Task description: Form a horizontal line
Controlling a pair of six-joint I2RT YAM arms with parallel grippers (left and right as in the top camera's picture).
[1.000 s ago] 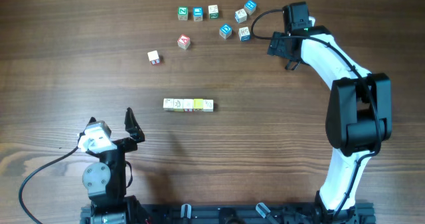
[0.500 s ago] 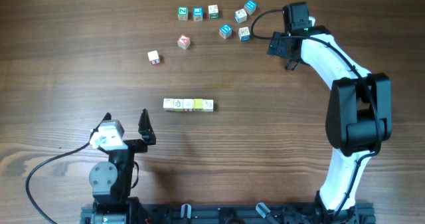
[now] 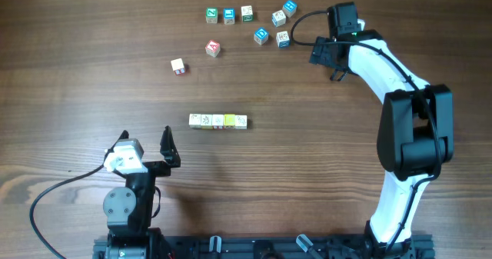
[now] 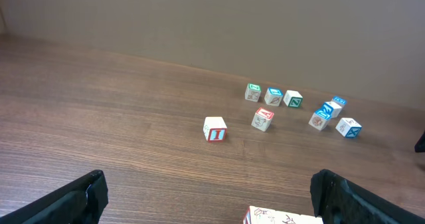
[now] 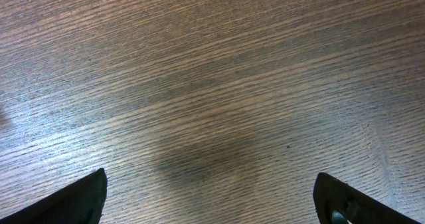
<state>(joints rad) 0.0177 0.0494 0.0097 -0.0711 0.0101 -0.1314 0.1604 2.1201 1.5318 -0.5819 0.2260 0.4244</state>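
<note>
The horizontal line (image 3: 218, 121) is a short straight row of small cream-faced cubes with one yellow, in the middle of the table. Its left end shows at the bottom edge of the left wrist view (image 4: 282, 217). My left gripper (image 3: 146, 147) is open and empty, near the front left, short of the row. My right gripper (image 3: 326, 59) is open and empty at the back right, over bare wood; its wrist view shows only table between the fingertips (image 5: 209, 197).
A white cube with red marks (image 3: 177, 66) and another red-marked cube (image 3: 213, 48) lie loose behind the row. Several blue- and green-faced cubes (image 3: 261, 35) are scattered at the back, left of the right gripper. A cable (image 3: 46, 197) trails at the front left.
My left arm moved right and a little toward the front between one second and half a second ago, and has held still since. The right arm and the cubes have not moved.
</note>
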